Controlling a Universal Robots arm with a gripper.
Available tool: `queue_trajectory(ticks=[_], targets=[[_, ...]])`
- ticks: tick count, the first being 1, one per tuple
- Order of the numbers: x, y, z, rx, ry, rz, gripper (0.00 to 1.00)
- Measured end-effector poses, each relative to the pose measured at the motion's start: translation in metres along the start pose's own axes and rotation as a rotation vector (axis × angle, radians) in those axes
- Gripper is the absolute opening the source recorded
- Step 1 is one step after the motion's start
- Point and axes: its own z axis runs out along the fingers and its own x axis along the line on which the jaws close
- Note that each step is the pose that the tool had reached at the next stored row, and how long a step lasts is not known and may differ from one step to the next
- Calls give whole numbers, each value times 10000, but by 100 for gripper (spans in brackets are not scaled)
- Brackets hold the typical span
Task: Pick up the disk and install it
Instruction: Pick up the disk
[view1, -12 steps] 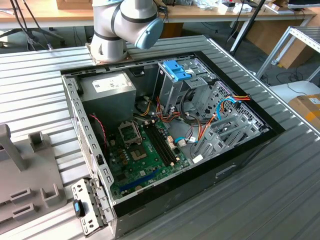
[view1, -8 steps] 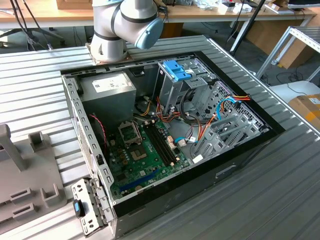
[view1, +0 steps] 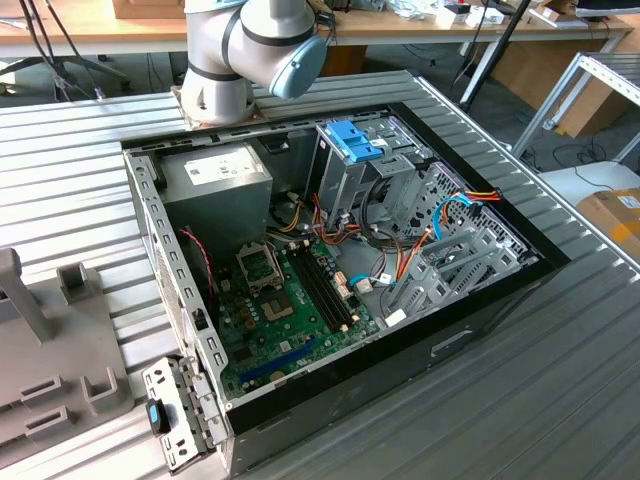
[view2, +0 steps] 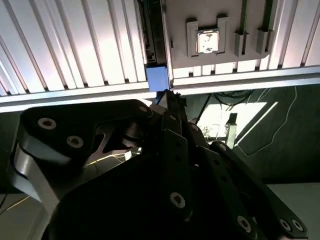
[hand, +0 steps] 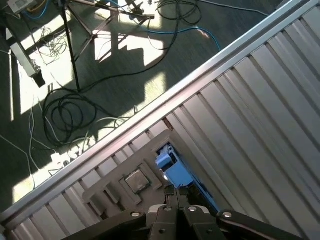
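Disk (hand: 172, 169) at tool (hand: 175, 190) tip, near table (hand: 260, 110) edge

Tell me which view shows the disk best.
The first wrist view: the disk shows its blue rail end and dark body there, right at the hand. The second wrist view has it edge-on, just beyond the hand.

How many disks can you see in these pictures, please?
1: in the first wrist view, the disk sits in the grey fixture beside a processor chip, its blue end at the pincer. More could be hidden inside the computer's drive cage.
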Motion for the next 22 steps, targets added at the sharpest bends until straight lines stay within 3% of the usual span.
queue_trajectory(ticks=[14,16,22], targets=[[0,0,0,90,94,-2552,11],[0,0,0,97,101,-2750,11],[0,0,0,98,103,-2782,11]])
